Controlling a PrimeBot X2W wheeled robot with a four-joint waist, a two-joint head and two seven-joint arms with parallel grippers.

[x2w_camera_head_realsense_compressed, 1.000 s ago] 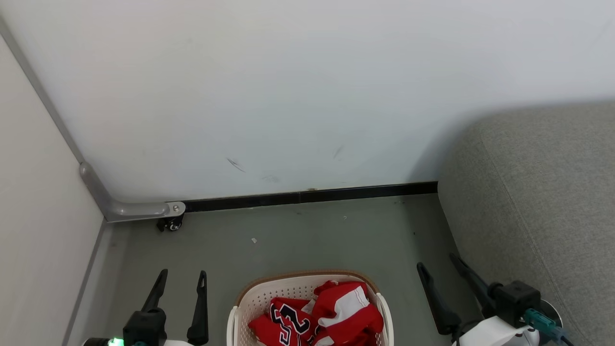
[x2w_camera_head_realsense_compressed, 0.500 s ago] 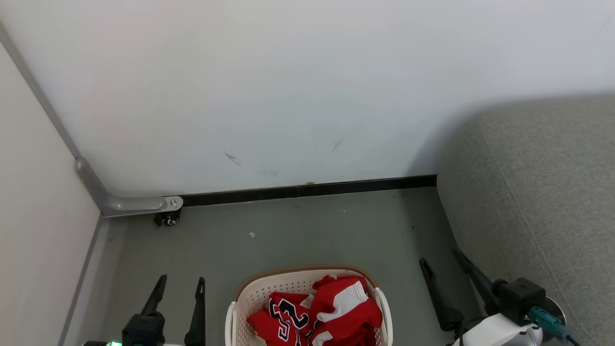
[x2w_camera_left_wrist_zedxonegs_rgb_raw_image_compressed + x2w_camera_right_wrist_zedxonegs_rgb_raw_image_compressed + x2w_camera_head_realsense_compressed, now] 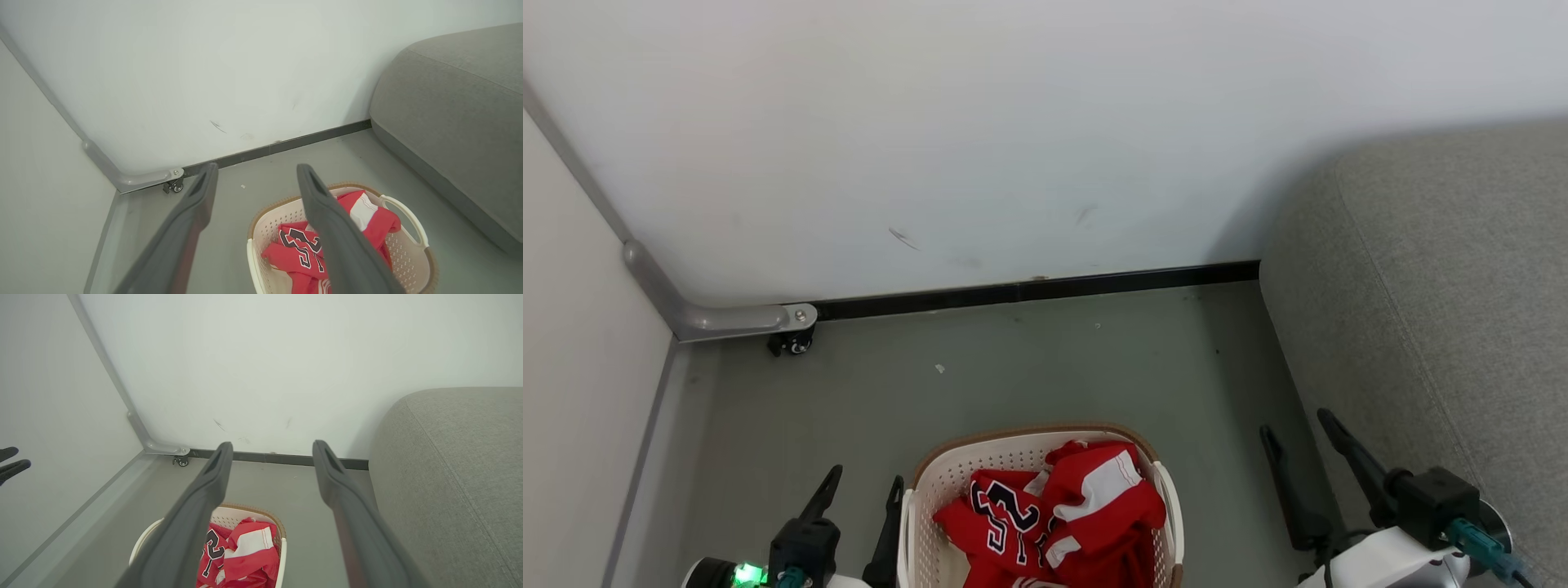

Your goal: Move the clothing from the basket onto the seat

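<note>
The clothing (image 3: 1054, 514) is a heap of red garments with white trim, one with black numerals, lying in the cream basket (image 3: 1029, 433) on the floor at the bottom centre. The grey seat (image 3: 1445, 310) rises at the right. My left gripper (image 3: 866, 478) is open and empty, close beside the basket's left rim. My right gripper (image 3: 1295, 423) is open and empty between the basket and the seat. In the left wrist view the left gripper (image 3: 257, 166) stands to the left of the clothing (image 3: 294, 249) and basket (image 3: 408, 216). In the right wrist view the right gripper (image 3: 273, 444) is to the right of the clothing (image 3: 245, 555).
A white wall with a black skirting strip (image 3: 1029, 290) closes the back. A pale partition at the left ends in a grey metal foot with a caster (image 3: 792, 343). Grey floor (image 3: 1029, 359) lies between the basket and the wall.
The head camera has moved, so the whole scene sits higher in the picture and shows more of the basket. The left gripper is now nearer the basket's left rim. Both grippers stay open.
</note>
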